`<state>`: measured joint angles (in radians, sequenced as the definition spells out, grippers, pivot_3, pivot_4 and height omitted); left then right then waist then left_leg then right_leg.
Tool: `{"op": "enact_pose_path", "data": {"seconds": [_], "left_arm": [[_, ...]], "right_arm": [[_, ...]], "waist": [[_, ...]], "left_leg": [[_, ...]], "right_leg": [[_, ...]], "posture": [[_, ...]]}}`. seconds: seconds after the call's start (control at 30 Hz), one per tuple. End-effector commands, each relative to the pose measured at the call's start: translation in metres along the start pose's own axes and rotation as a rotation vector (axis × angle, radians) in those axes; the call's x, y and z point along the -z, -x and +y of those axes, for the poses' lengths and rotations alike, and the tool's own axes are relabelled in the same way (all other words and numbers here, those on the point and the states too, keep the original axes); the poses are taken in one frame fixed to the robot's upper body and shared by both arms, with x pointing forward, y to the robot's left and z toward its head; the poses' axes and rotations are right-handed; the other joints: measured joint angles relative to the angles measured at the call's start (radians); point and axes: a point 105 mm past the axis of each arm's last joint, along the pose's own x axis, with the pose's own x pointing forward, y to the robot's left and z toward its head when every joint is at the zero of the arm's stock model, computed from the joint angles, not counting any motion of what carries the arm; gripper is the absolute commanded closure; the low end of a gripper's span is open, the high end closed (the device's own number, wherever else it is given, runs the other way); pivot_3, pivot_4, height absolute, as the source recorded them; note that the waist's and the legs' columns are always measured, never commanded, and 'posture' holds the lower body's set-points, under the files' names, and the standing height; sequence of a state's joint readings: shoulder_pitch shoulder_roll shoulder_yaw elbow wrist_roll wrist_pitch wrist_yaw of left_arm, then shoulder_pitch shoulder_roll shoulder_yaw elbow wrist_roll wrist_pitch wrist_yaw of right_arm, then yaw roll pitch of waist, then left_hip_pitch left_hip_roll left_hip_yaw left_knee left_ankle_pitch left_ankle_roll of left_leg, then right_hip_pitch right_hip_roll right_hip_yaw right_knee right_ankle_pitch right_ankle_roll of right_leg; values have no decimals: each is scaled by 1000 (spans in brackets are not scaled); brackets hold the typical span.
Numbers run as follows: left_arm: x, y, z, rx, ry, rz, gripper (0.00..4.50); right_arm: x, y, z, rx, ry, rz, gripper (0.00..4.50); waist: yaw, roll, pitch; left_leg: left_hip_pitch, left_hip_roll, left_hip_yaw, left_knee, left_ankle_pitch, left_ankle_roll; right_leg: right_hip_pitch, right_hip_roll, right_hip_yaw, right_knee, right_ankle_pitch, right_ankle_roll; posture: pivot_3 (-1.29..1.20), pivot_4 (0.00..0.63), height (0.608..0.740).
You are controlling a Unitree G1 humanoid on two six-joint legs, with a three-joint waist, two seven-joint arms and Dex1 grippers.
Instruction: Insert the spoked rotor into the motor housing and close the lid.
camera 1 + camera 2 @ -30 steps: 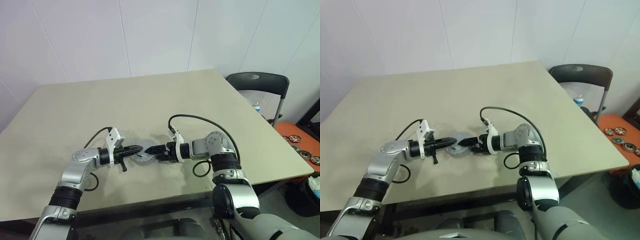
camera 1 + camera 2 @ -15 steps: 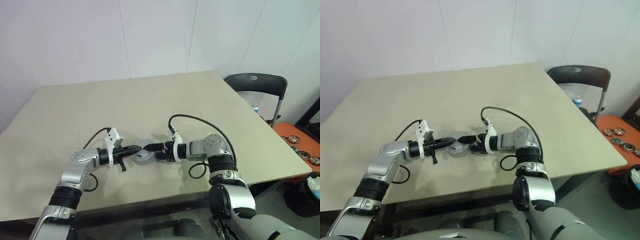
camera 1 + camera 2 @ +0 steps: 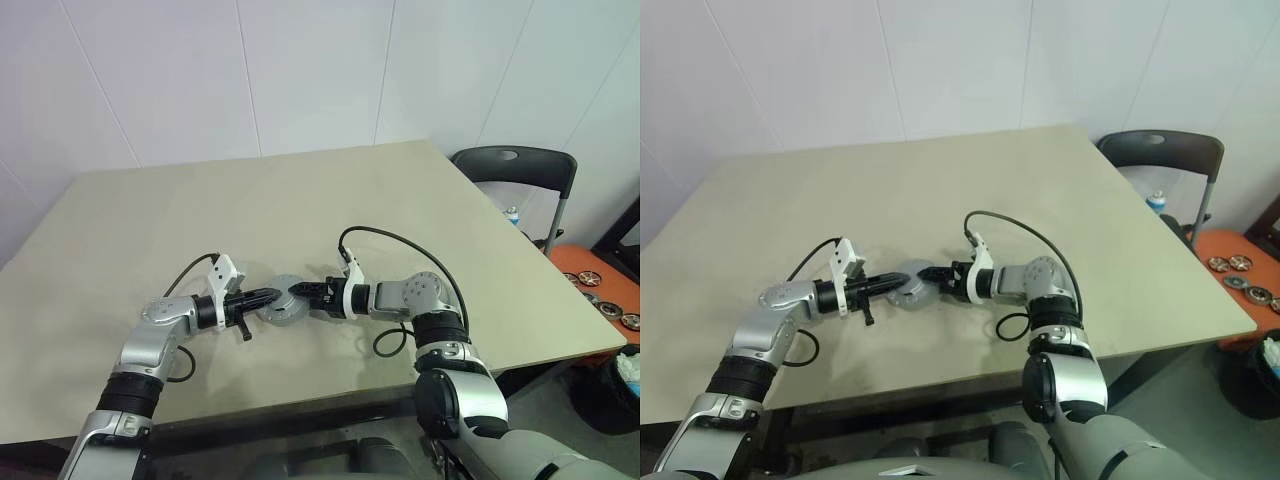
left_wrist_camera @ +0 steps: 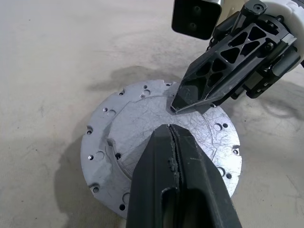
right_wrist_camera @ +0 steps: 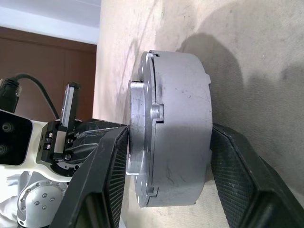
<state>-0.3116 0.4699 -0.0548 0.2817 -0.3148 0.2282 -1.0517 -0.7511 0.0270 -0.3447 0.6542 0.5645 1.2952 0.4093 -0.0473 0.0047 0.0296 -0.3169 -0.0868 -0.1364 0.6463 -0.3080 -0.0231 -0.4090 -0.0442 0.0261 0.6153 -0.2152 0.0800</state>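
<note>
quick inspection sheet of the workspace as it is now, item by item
surface: beige table, faint smudges near the part
job's things: closed round silver motor housing lying flat, flanged lid on top; spoked rotor not visible
clutter: nothing seen on the table
grippers: left gripper shut, tips resting on the lid; right gripper fingers straddling the housing top and bottom, one finger at the lid
cables: black cable looping over the right arm, another at the left wrist
surroundings: white wall, grey chair, round parts on an orange surface
</note>
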Motion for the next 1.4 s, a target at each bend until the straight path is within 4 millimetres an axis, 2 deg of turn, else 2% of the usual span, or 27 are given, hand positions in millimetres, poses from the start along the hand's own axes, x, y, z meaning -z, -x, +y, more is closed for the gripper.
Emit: {"op": "enact_pose_path", "data": {"seconds": [0.03,0.17,0.43,0.67,0.97,1.1,1.23,1.4], "left_arm": [[-9,3,4,-20,-5,-22,4500],[-15,7,9,-44,2,-45,4500],[-10,15,11,-71,9,-31,4500],[-8,17,10,-80,14,-33,4500],[-9,22,12,-101,19,-32,4500],[-9,25,12,-110,17,-27,4500],[-9,28,13,-119,15,-26,4500],[-8,29,13,-125,13,-23,4500]], "right_arm": [[7,-4,-13,75,-18,33,2277],[6,-5,-13,72,-29,19,2277],[13,-10,-33,150,-75,21,2299],[13,-17,-26,92,-88,9,2299],[8,-18,-34,117,-126,-27,2299],[9,-19,-25,54,-113,-14,2300],[18,-23,-20,43,-90,42,2300],[13,-23,-18,30,-97,11,2302]], "waist": [[0,0,0],[-1,0,0],[-3,1,0],[-18,1,0],[-24,1,1],[-24,2,1],[-24,2,1],[-24,3,1]], "left_leg": [[0,0,0,0,0,0],[-1,0,0,0,0,0],[-1,0,0,0,0,0],[0,0,-1,0,0,0],[0,0,-1,-1,0,0],[0,0,-1,-1,0,0],[-2,0,-1,-1,0,0],[-3,0,-1,-2,0,0]], "right_leg": [[0,0,0,0,0,0],[-1,0,0,0,0,0],[-1,0,0,0,0,0],[0,0,0,0,0,0],[0,0,0,-1,0,0],[0,0,0,-1,0,0],[-1,0,0,-1,0,0],[-3,0,0,-2,0,0]], "posture": [[0,0,740],[0,0,740],[0,0,740],[0,0,740],[0,0,740],[0,0,740],[0,0,740],[0,0,740]]}}
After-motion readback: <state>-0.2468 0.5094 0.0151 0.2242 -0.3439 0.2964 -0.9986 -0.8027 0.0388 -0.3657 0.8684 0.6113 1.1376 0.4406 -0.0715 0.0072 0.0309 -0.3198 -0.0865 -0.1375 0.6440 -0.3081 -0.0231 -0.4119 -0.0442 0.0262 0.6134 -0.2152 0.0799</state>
